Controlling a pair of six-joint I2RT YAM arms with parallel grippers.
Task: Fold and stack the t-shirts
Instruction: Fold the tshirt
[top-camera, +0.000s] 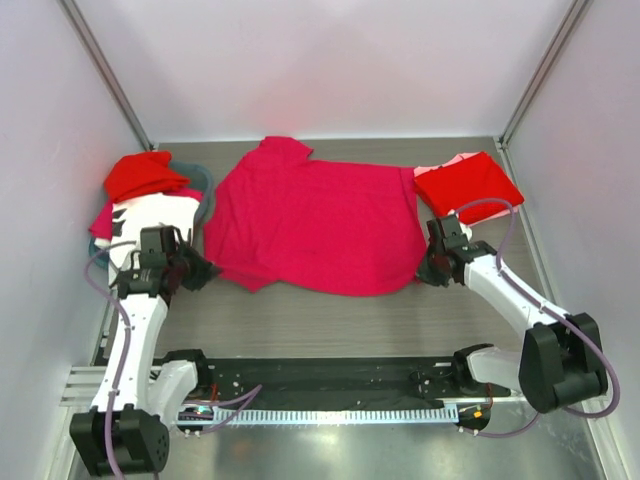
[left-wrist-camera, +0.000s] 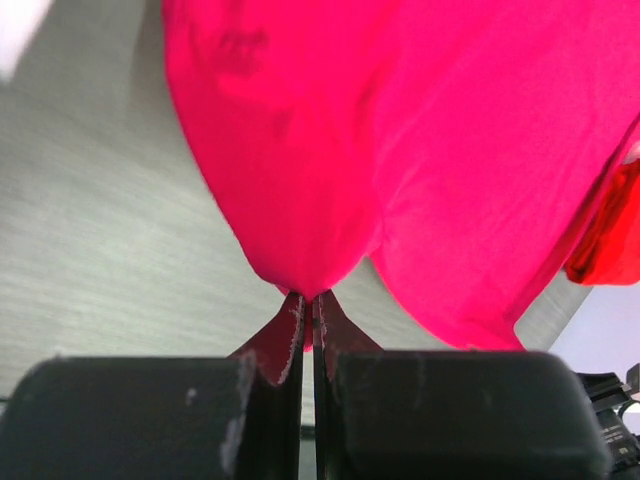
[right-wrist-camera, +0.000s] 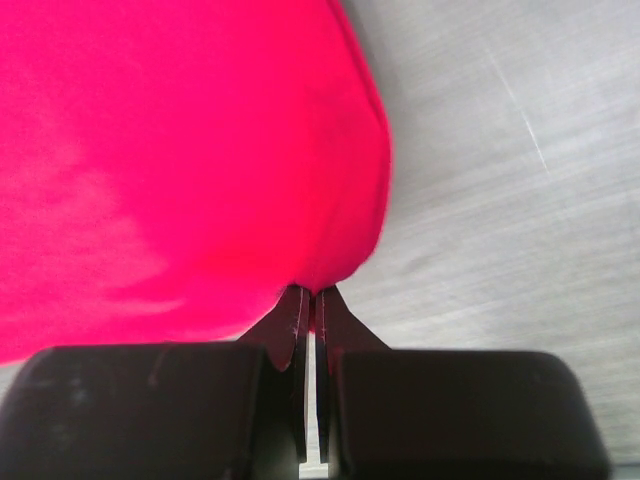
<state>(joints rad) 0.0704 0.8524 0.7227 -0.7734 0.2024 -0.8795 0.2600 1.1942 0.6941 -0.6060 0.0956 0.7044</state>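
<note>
A crimson t-shirt (top-camera: 315, 215) lies spread across the middle of the table, partly folded. My left gripper (top-camera: 207, 270) is shut on its near left edge; the left wrist view shows the cloth (left-wrist-camera: 400, 150) pinched between the jaws of the gripper (left-wrist-camera: 308, 305). My right gripper (top-camera: 424, 268) is shut on the shirt's near right edge; the right wrist view shows the cloth (right-wrist-camera: 180, 160) pinched in the gripper (right-wrist-camera: 312, 297). A folded red shirt (top-camera: 468, 183) lies at the back right.
A heap of unfolded shirts sits at the left: a red one (top-camera: 145, 175) on top, a white one (top-camera: 160, 215) and a grey-blue one (top-camera: 200, 175) under it. A black mat (top-camera: 320, 380) lies along the near edge between the arm bases.
</note>
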